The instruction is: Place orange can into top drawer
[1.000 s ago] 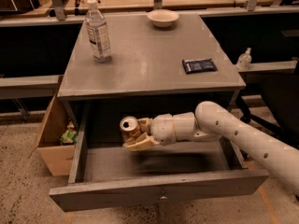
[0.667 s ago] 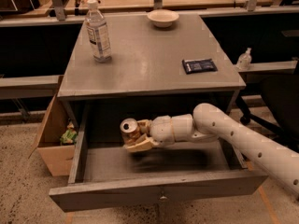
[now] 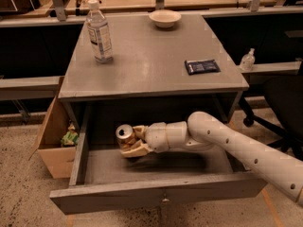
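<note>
You have the top drawer point(image 3: 156, 198) standing open under the grey counter point(image 3: 151, 65), and your arm point(image 3: 227, 142) reaches into it from the right side. The claw point(image 3: 129, 144) is inside the drawer, towards its left half, and it is opening around the orange can point(image 3: 125, 133). The can stands roughly upright in the claw, with the silver top turned to the camera. It is low over the drawer floor, but I cannot tell if it touches the floor. On the counter you see a clear water bottle point(image 3: 99, 32) upright at the back left, a pale bowl point(image 3: 164, 18) at the back middle, and a flat dark packet point(image 3: 202, 66) near the right edge. A brown cardboard box point(image 3: 51, 148) stands on the ground just beside the left side of the drawer.
</note>
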{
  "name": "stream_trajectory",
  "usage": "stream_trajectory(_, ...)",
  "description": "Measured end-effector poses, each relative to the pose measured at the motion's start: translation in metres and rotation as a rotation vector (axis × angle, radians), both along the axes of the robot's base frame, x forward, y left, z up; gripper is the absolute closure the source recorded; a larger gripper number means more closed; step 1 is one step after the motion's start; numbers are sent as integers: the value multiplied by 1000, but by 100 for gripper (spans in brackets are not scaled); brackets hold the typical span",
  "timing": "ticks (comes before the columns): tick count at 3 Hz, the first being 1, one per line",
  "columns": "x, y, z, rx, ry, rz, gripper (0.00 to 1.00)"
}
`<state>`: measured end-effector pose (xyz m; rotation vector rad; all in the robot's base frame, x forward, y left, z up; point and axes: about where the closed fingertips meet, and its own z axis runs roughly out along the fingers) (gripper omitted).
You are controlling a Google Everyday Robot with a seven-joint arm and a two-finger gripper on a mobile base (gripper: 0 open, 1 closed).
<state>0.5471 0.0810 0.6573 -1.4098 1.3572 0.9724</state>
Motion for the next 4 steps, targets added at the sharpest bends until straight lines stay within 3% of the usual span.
stream_trajectory(2, 8, 15, -8, 14, -13, -13, 12)
stream_trajectory(3, 10, 8, -2, -25, -9, -16, 0)
stream_trajectory(4, 9, -8, 11, -69, -16, -57, 0)
